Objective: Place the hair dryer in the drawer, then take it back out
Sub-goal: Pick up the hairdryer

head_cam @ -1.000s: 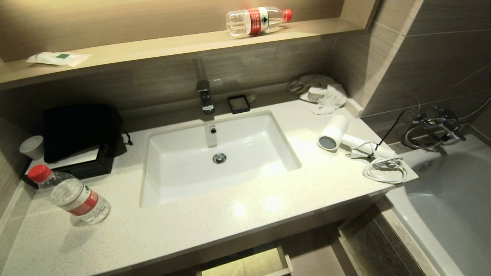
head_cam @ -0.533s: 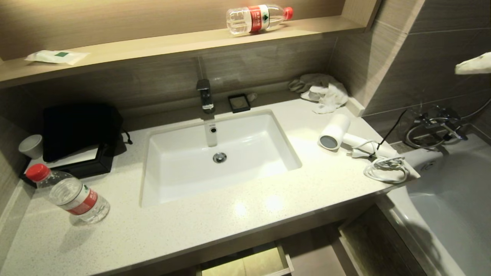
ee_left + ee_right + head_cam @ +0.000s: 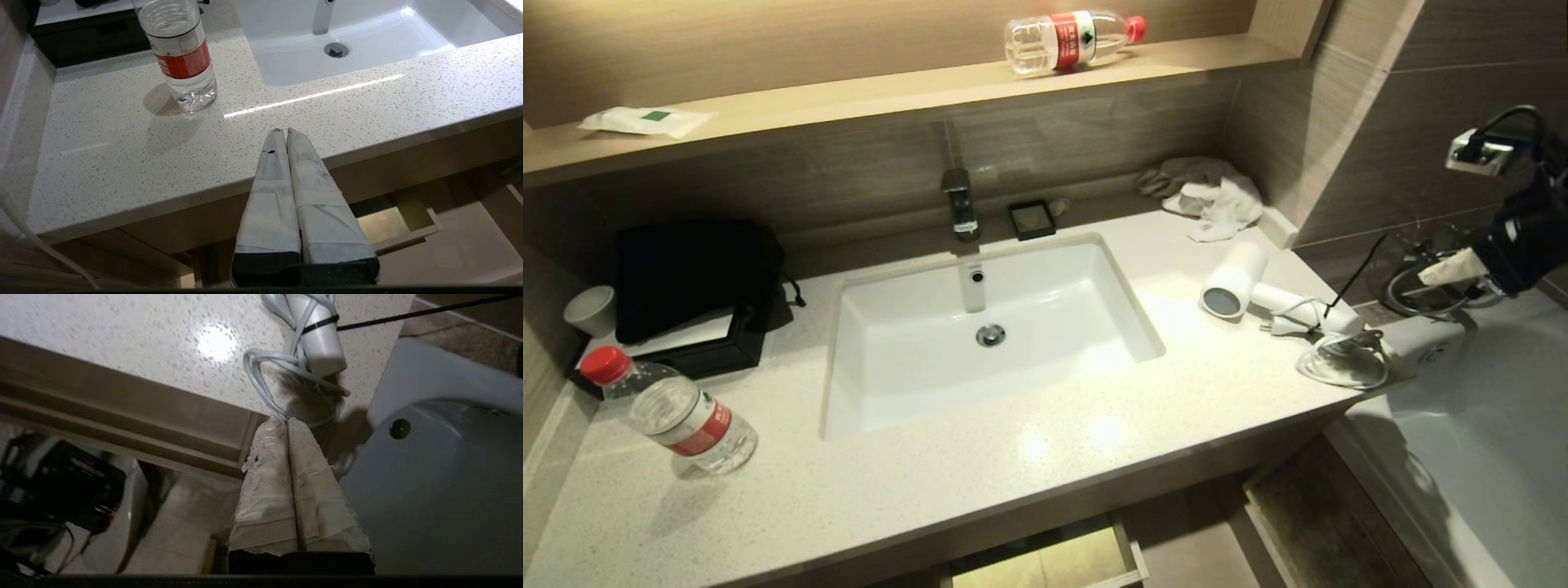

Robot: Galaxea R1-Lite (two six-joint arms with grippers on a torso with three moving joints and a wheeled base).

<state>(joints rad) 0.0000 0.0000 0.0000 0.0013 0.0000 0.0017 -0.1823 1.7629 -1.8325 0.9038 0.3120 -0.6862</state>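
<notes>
- A water bottle [image 3: 675,412] with a red cap is standing on the speckled tabletop [image 3: 980,482], left of the white sink [image 3: 915,384].
- A second water bottle [image 3: 1068,40] is lying on the wooden shelf [image 3: 849,102].
- Crumpled towels [image 3: 1207,198] are sitting near the right wall.
- A black bag [image 3: 690,278] is resting on a black box at the left.

The sink [image 3: 988,343] sits in the middle of the surface [image 3: 1013,482], with the faucet [image 3: 960,204] behind it and a bottle [image 3: 674,412] standing at the surface's front left. The hair dryer [image 3: 1241,282] lies on the surface to the right of the sink, its coiled cord [image 3: 1343,363] by the right edge, beside the bathtub [image 3: 1486,441]. Another bottle [image 3: 1070,41] lies on the shelf [image 3: 849,102] behind, and the drawer [image 3: 1054,563] stands open below the surface's front edge.
</notes>
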